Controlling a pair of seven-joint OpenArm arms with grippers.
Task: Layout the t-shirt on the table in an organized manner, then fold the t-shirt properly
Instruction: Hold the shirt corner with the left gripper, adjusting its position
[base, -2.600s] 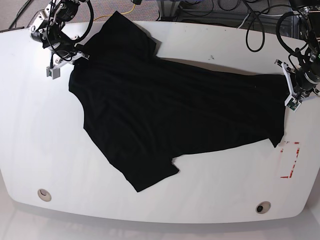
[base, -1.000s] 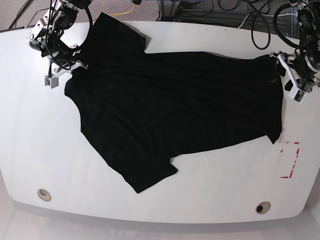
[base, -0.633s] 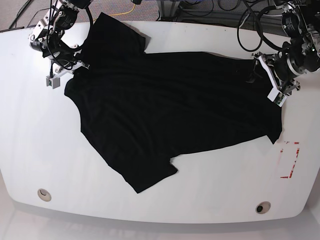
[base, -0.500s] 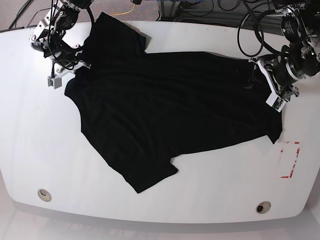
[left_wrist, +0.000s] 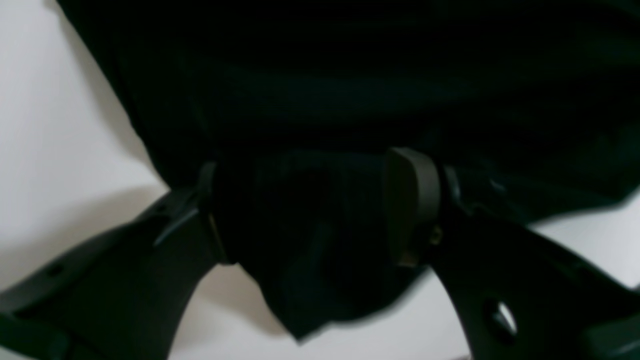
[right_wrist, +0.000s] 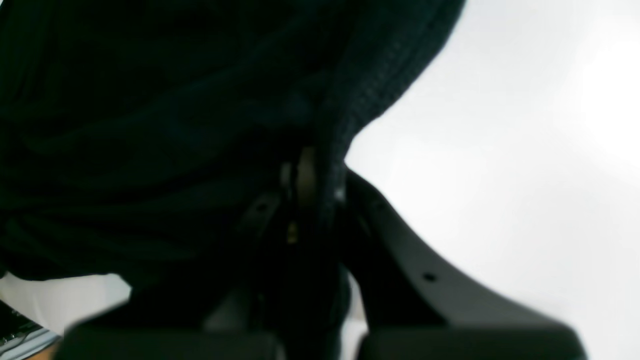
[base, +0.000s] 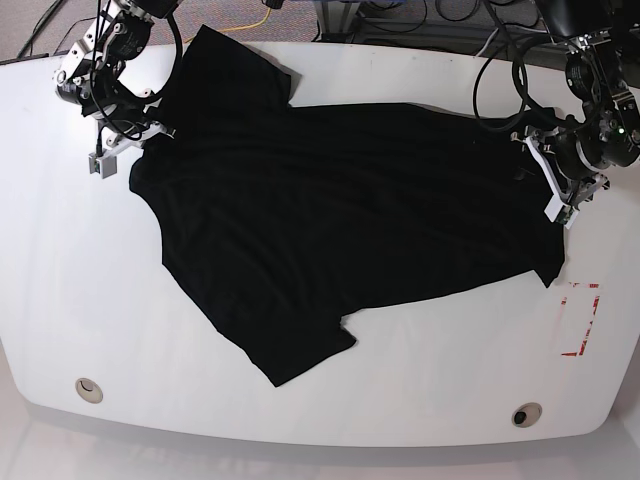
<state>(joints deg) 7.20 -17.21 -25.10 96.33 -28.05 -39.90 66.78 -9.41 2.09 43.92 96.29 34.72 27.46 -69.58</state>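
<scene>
A: Start at the base view's left. Your right end effector is clamped tight on the t-shirt at the shoulder edge; it has barely shifted over the last seconds.

B: And the far side?

A: Your left end effector has come down and now sits over the cloth's corner, jaws spread wide. The hem, which bunched toward it a moment ago, now lies flatter on the bench.

B: So is the layout done?

A: Judging by the skewed body and the sleeve trailing below, no; the shirt wants more squaring before any fold.

B: What do the wrist views add?

A: The left wrist view shows a tuck of black cloth between the parted fingers, not pinched. The right wrist view shows ribbed edge fabric nipped in the closed right end effector, which the base view hides.
</scene>
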